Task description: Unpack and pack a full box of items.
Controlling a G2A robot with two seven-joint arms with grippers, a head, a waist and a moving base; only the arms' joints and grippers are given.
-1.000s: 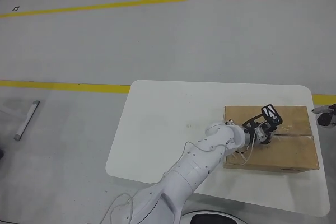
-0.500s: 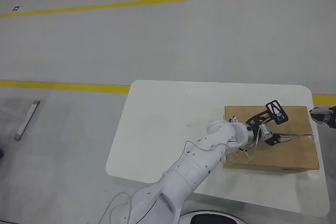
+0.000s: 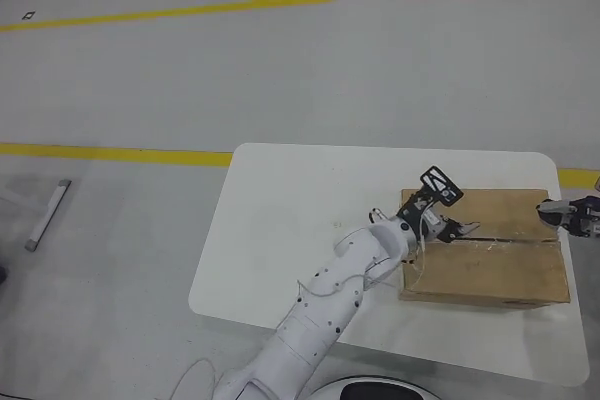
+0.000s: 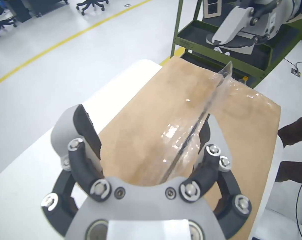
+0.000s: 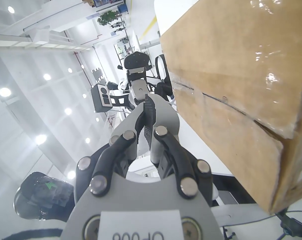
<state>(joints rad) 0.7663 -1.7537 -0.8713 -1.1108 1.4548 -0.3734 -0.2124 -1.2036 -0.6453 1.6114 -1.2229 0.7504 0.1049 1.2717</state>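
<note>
The left arm reaches across the white table. Its left gripper is spread wide over the cardboard box on the table's right side. One finger is half hidden behind clear tape, which stands up from the seam. From the top, the tape is only a thin pale line. At the box's right end the right gripper is pinched closed. Whether it holds the tape cannot be told.
</note>
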